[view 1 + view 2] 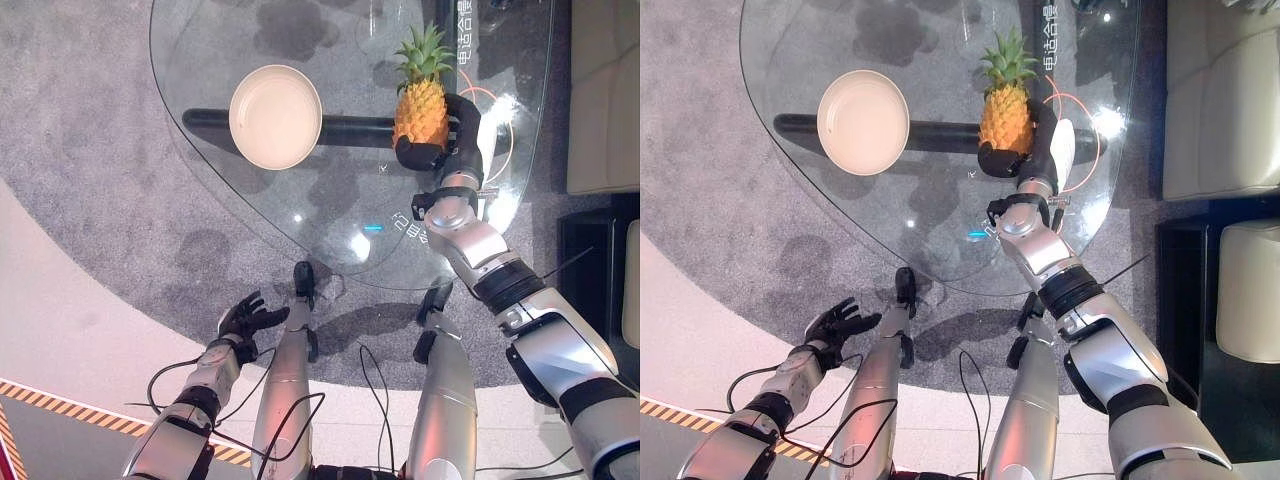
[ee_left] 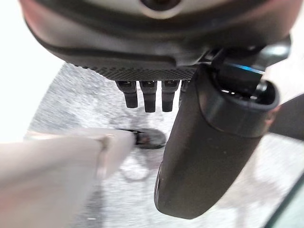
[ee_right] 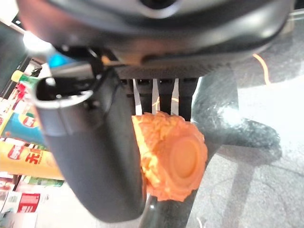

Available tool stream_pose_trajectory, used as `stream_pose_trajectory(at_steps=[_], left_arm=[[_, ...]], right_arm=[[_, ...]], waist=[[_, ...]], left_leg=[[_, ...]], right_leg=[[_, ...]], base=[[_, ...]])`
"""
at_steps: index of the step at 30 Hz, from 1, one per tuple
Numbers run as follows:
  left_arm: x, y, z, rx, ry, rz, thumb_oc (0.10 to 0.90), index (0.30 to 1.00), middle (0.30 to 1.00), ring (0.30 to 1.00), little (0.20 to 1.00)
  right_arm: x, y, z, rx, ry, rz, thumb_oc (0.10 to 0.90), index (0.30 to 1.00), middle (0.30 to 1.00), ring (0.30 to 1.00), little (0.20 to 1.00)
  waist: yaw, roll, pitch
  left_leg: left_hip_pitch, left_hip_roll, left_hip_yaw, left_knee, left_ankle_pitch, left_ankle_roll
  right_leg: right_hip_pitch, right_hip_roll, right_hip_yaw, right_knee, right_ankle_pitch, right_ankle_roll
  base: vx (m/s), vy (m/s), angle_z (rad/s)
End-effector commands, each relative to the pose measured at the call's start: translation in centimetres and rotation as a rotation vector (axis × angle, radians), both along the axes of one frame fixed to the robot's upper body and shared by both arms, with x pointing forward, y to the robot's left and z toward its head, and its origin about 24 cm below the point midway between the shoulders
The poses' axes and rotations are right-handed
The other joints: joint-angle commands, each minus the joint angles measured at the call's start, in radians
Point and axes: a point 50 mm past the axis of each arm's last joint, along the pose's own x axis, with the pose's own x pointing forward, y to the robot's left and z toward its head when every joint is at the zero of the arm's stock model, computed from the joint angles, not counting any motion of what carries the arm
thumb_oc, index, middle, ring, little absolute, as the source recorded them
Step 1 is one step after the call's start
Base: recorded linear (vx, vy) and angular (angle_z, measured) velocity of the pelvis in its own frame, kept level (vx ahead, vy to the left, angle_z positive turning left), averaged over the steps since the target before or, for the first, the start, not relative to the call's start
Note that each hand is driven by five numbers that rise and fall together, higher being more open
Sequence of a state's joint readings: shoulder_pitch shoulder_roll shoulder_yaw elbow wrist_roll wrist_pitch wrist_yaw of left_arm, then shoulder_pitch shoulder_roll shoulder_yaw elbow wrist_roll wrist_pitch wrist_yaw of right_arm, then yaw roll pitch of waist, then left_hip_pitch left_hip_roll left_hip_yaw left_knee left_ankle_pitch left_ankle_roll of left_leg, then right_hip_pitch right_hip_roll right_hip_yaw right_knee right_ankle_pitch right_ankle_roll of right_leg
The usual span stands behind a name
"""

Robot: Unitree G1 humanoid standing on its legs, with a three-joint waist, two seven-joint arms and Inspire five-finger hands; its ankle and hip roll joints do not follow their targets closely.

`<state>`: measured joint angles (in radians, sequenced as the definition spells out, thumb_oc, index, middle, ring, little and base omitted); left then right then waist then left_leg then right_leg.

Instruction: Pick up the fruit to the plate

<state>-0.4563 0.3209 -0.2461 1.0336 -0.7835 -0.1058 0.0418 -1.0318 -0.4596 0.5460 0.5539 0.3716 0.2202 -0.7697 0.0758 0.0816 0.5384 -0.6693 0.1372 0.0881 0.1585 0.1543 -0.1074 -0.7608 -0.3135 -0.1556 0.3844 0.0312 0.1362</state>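
Note:
An orange pineapple (image 1: 420,108) with a green crown lies on its side on the glass table (image 1: 340,225), right of a round cream plate (image 1: 275,116). My right hand (image 1: 455,135) is wrapped around its lower body, thumb on one side and fingers (image 3: 159,95) on the other; the right wrist view shows the fruit's orange base (image 3: 173,159) held between them. The plate has nothing on it and lies about a hand's width left of the fruit. My left hand (image 1: 245,318) hangs low over the carpet, below the table's near edge, fingers relaxed and spread, holding nothing.
The table's dark base bar (image 1: 350,130) runs under the plate and the fruit. Grey carpet (image 1: 90,140) surrounds the table. A beige sofa (image 1: 605,90) stands at the right, and a striped floor marking (image 1: 60,405) crosses the lower left.

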Motion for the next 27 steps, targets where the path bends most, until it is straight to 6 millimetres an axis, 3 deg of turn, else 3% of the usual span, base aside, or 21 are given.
stream_pose_trajectory(at_steps=[1,9,12,20,27], left_arm=[[-0.1,2.4,1.0,-0.039,-0.081,0.204,0.8,0.9,0.9,0.9,0.9],[0.9,6.3,5.1,-0.145,-0.29,0.593,0.8,0.9,0.9,0.9,0.9],[1.4,7.0,6.8,-0.152,-0.379,0.674,0.8,0.9,0.9,0.9,0.9],[3.5,7.4,12.8,-0.194,-0.638,0.712,0.8,0.9,0.9,0.9,0.9],[4.8,6.1,19.0,-0.228,-0.885,0.627,0.8,0.9,0.9,0.9,0.9]], right_arm=[[-0.7,-1.8,4.2,-0.108,-0.206,-0.093,0.1,0.3,0.3,0.3,0.2],[-2.4,-1.5,5.5,-0.222,-0.381,-0.122,0.1,0.3,0.3,0.3,0.2],[-3.0,-1.3,5.6,-0.258,-0.427,-0.114,0.1,0.3,0.3,0.3,0.2],[-4.2,-0.6,6.5,-0.337,-0.549,-0.083,0.1,0.3,0.3,0.3,0.2],[-5.2,0.4,7.3,-0.391,-0.656,-0.01,0.1,0.3,0.3,0.3,0.2]], waist=[[0.011,0.042,-0.018],[0.003,0.033,-0.018],[-0.005,0.028,-0.018],[-0.021,0.02,-0.018],[-0.028,0.015,-0.018]], left_leg=[[-0.049,0.009,-0.044,0.086,-0.045,-0.023],[-0.039,0.005,-0.049,0.077,-0.046,-0.024],[-0.039,0.006,-0.05,0.079,-0.048,-0.025],[-0.036,0.009,-0.046,0.081,-0.051,-0.027],[-0.037,0.013,-0.043,0.076,-0.052,-0.029]], right_leg=[[-0.009,-0.009,-0.011,-0.034,0.028,0.024],[-0.003,-0.008,-0.008,-0.032,0.018,0.024],[-0.004,-0.004,-0.002,-0.029,0.014,0.023],[0.001,-0.003,0.005,-0.032,0.013,0.024],[0.002,-0.003,0.006,-0.038,0.016,0.027]], base=[[0.0,0.0,0.0],[0.0,0.0,0.0],[0.0,0.0,0.0],[0.0,0.0,0.0],[0.0,-0.004,0.0]])
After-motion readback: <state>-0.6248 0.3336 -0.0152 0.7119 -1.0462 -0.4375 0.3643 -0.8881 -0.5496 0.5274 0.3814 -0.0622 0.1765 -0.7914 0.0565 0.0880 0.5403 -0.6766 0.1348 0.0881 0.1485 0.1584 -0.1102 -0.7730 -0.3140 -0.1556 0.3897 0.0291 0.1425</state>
